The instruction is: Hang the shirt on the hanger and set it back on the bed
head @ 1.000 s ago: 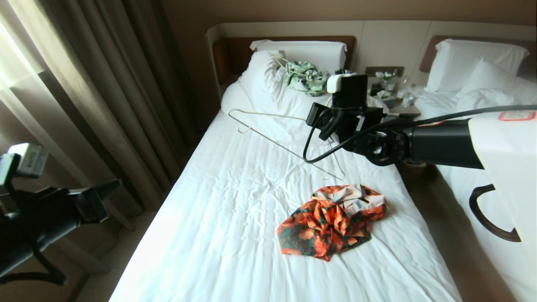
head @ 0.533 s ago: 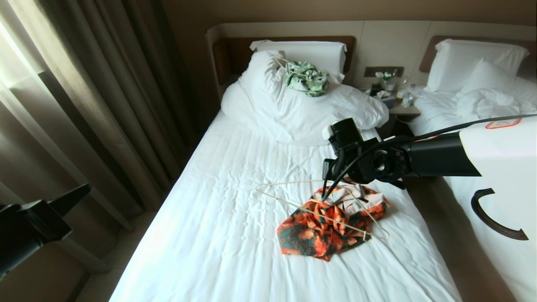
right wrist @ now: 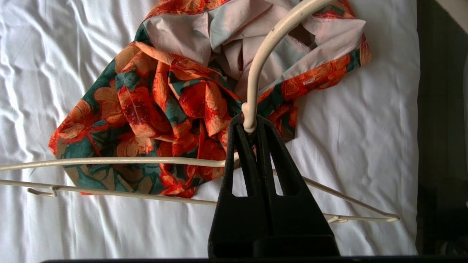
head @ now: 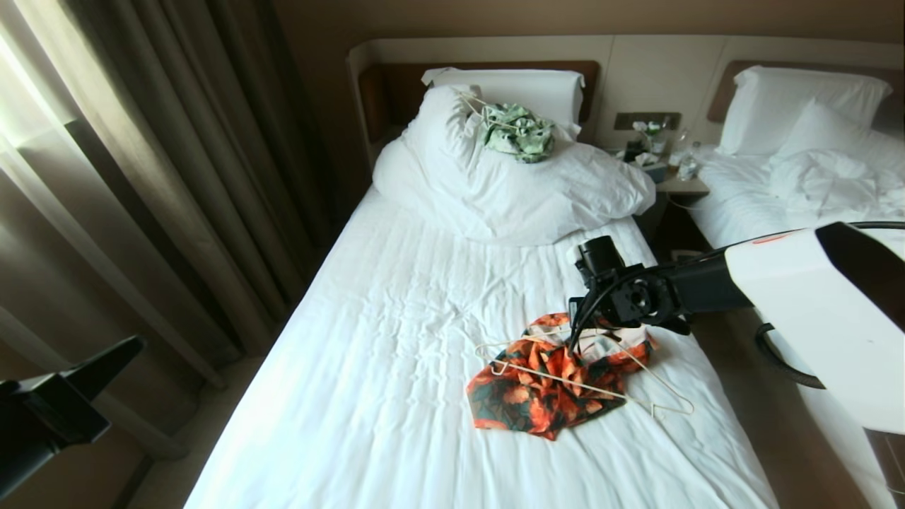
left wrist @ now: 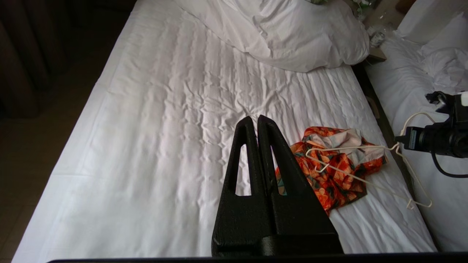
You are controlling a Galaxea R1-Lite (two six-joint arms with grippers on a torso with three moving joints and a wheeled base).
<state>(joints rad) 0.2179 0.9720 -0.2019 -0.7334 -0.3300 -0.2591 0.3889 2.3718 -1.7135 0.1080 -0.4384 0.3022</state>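
Right pincer (right wrist: 251, 128) holds hanger (right wrist: 109, 160) over shirt (right wrist: 161, 95).

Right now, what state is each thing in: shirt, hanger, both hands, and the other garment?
shirt: crumpled in a heap on the bed, not on the hanger.
hanger: held by its neck, lying across the shirt.
right hand: shut on the hanger's neck, above the shirt.
left hand: shut, empty, off the bed's left side.
pale green garment: bunched on the duvet near the pillow.
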